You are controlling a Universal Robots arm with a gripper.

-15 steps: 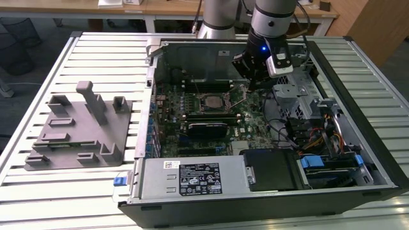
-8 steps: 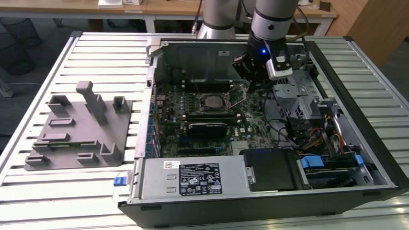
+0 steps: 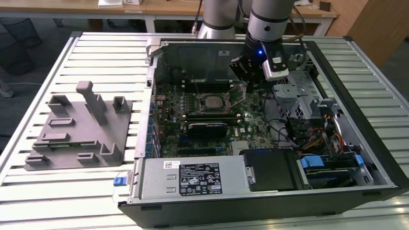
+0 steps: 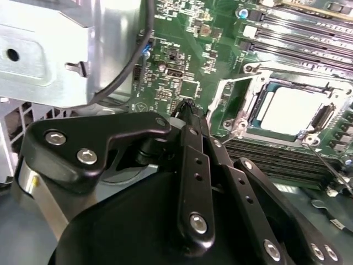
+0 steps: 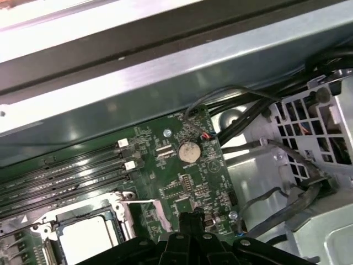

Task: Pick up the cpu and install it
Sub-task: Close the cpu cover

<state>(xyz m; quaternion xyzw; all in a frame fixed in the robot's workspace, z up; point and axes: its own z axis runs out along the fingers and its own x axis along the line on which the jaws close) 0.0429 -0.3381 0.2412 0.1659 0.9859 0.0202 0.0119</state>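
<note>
- One claw [image 4: 189,106], closed tip to tip, grips nothing.
- cpu [image 4: 290,110] lies flat in the motherboard socket [image 4: 234,102], just beside the claw tips and not touching them, in the second wrist view.

Reaches down from the upper middle of the exterior view, grey arm [image 3: 268,19] near vertical, wrist [image 3: 259,50] showing a blue light. Carries the black gripper [image 3: 248,82] pointing downward, just right of frame centre. Fingers [image 4: 193,165] drawn together in both wrist views, tips meeting.
</note>
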